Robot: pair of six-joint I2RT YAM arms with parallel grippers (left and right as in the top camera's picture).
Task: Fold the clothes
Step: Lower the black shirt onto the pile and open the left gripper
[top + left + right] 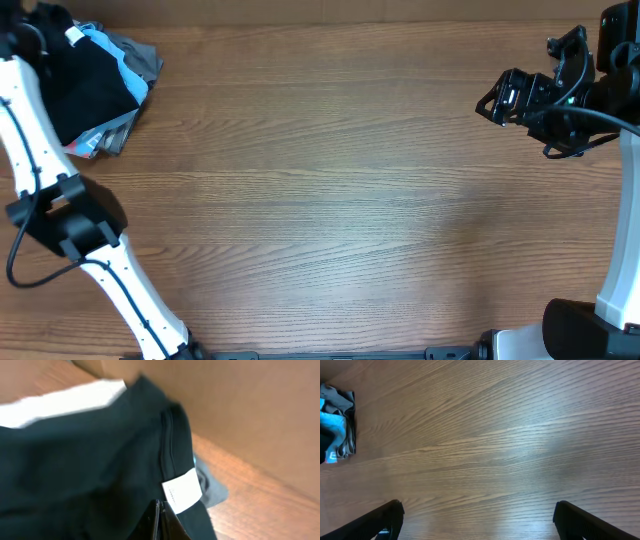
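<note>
- The wooden table (330,200) carries a heap of clothes at its far left corner.
- The black T-shirt (85,85) lies on top, over grey garments (145,55) and a light blue T-shirt (128,72).
- The right gripper (477,507) hovers at the far right, jaws spread, holding nothing.
- The left gripper (159,512) is shut and empty above the black T-shirt, near its white neck label (182,490).

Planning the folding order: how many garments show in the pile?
3: black T-shirt on top, light blue shirt peeking from under it, grey garment rightmost. More may be hidden.
</note>
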